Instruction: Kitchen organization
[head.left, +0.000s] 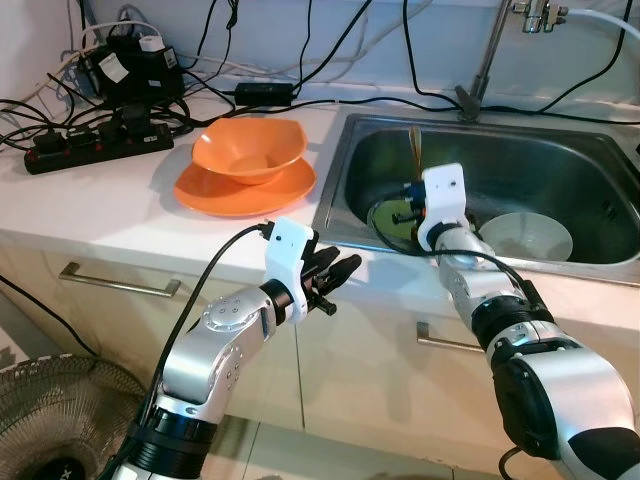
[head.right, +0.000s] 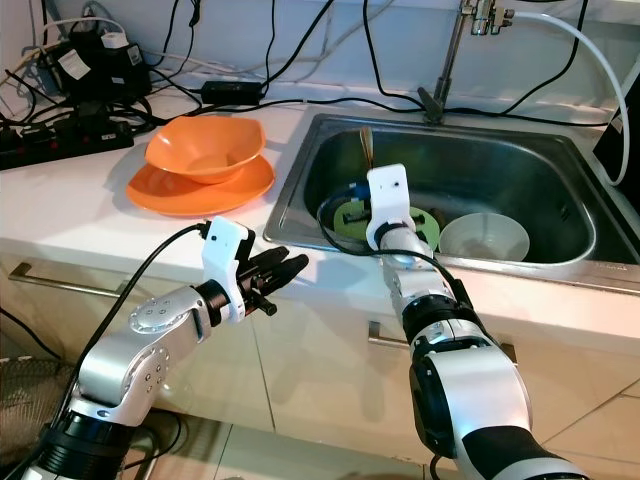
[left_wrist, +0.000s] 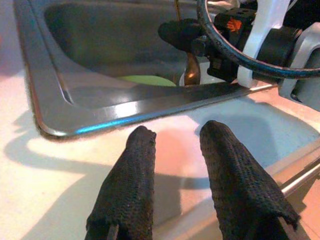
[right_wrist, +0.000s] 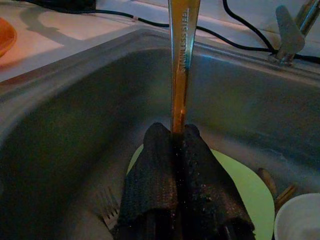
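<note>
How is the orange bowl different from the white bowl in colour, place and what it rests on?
The orange bowl sits on the counter, left of the sink; the white bowl sits down inside the sink. The orange bowl is stacked on an orange plate; the white bowl is beside a green plate, not on it. The orange bowl has a wavy, squarish rim; the white bowl's rim is round. Both stand upright and look empty.

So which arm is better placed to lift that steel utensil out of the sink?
Right: its pincer is already shut on the stainless steel utensil above the steel sink; the left pincer hovers open outside it.

Steel utensil handle (right_wrist: 179, 65) upright over the sink (head.left: 350, 150).
</note>
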